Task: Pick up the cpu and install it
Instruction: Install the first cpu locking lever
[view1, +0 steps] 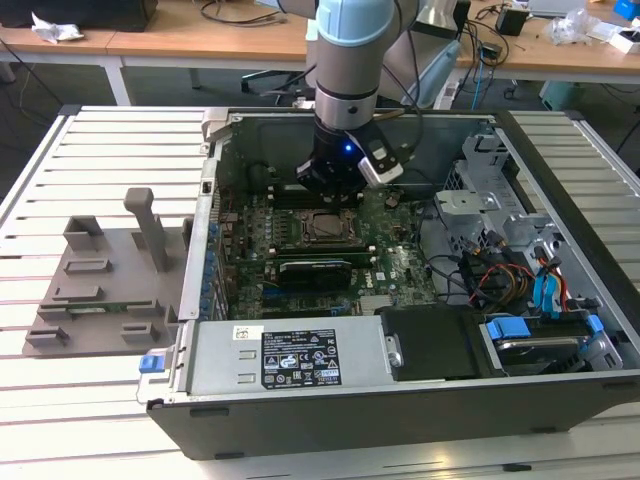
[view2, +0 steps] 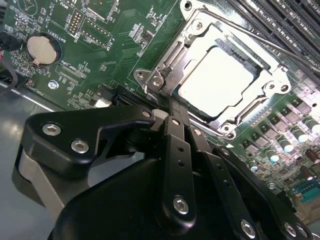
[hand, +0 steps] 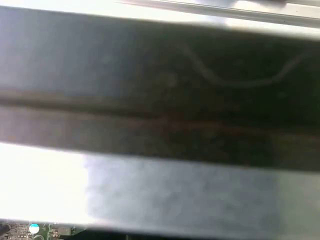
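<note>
1 robot arm (view1: 345, 60) reaches down into an open computer case (view1: 400, 400) that lies flat on a white slatted bench (view1: 90, 400). Its end effector (view1: 330, 190) hangs low over the green motherboard (view1: 400, 270), just behind the socket (view1: 322, 228) in the exterior view.

In the second wrist view, the cpu (view2: 216, 81) sits flat inside the socket. Its dull silver top shows through the shiny metal frame (view2: 272, 85) that lies around it. A thin metal lever (view2: 260, 42) runs along 1 side of the frame.

The black end effector (view2: 172, 117) is in the second wrist view too. Its fingers come together into 1 narrow tip with no gap that I can see, and nothing is held between them. The tip is right at the edge of the socket frame, near 1 corner. I cannot tell if it touches the frame.

A round silver battery (view2: 42, 47) sits on the board, well apart from the socket. Long black memory slots (view2: 280, 20) run on the far side of the socket from the battery.

On the exterior view's left, a grey plastic tray (view1: 105, 290) rests on the bench beside the case. Blue cables (view1: 550, 290) lie in the case on the exterior view's right. The first wrist view is a dark blur, with a tiny strip of green board at 1 edge
</note>
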